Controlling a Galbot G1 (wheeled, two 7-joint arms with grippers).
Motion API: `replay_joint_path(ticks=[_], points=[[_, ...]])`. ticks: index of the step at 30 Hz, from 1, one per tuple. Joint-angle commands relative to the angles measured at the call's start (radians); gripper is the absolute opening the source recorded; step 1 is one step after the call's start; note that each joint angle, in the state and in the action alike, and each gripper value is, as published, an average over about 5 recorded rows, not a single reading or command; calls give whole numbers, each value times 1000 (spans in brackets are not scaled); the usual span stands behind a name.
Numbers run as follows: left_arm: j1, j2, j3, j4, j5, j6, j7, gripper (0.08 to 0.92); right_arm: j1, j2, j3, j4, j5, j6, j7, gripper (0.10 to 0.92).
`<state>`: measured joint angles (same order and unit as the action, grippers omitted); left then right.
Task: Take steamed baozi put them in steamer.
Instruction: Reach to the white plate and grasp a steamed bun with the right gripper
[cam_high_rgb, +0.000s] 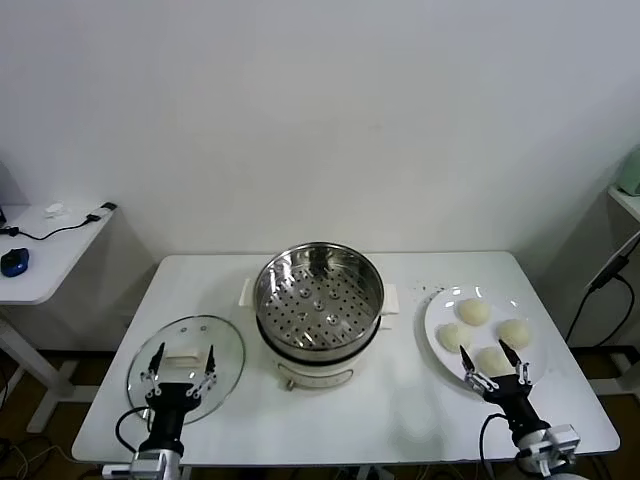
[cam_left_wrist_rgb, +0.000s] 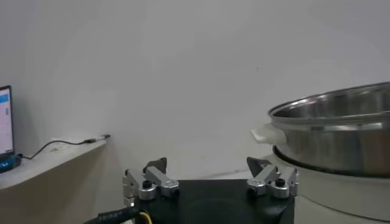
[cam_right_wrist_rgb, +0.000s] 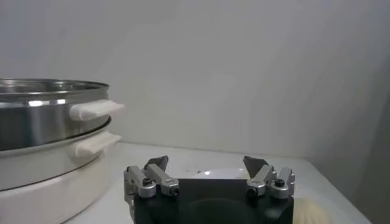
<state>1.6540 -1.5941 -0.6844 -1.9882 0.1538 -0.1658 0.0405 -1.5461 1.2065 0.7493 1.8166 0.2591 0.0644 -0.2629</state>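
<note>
White table (cam_high_rgb: 400, 420) against a plain pale wall, head view: the steamer (cam_high_rgb: 319, 312), a shiny steel pot with a perforated tray on a white base, stands at the table's centre. Left of the steamer lies a round glass lid (cam_high_rgb: 186, 365); right of it sits a white plate (cam_high_rgb: 436, 312) carrying four steamed baozi (cam_high_rgb: 473, 311). The left gripper (cam_high_rgb: 181, 366) hovers over the lid's near edge, fingers spread wide and empty. The right gripper (cam_high_rgb: 492, 362) hangs at the near edge of the plate, just beside the nearest bun, fingers likewise wide and empty. A side desk (cam_high_rgb: 40, 262) with a cable stands well apart from the steamer, to its left.

Left wrist view: the left gripper (cam_left_wrist_rgb: 210, 175) shows both fingers set wide apart, nothing between them; the steamer (cam_left_wrist_rgb: 341, 137) rises beside it.

Right wrist view: the right gripper (cam_right_wrist_rgb: 208, 173) has its fingers wide and empty; the steamer (cam_right_wrist_rgb: 42, 125) with its white handles stands to one side, and one of the baozi (cam_right_wrist_rgb: 315, 210) lies just beside the gripper body.
</note>
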Motion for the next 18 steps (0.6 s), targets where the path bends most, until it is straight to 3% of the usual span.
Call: replay_joint_path(ticks=[1, 6, 11, 18], points=[[18, 16, 0, -15, 9, -5, -5, 823, 83, -191, 3, -24, -158, -96, -97, 823], [45, 42, 7, -17, 15, -18, -4, 823, 213, -542, -88, -119, -170, -215, -287, 823], [55, 47, 4, -18, 6, -14, -6, 823, 473, -854, -340, -261, -196, -229, -504, 823], [42, 50, 8, -4, 7, -12, -5, 823, 1033, -939, -850, -472, -320, -166, -810, 823]])
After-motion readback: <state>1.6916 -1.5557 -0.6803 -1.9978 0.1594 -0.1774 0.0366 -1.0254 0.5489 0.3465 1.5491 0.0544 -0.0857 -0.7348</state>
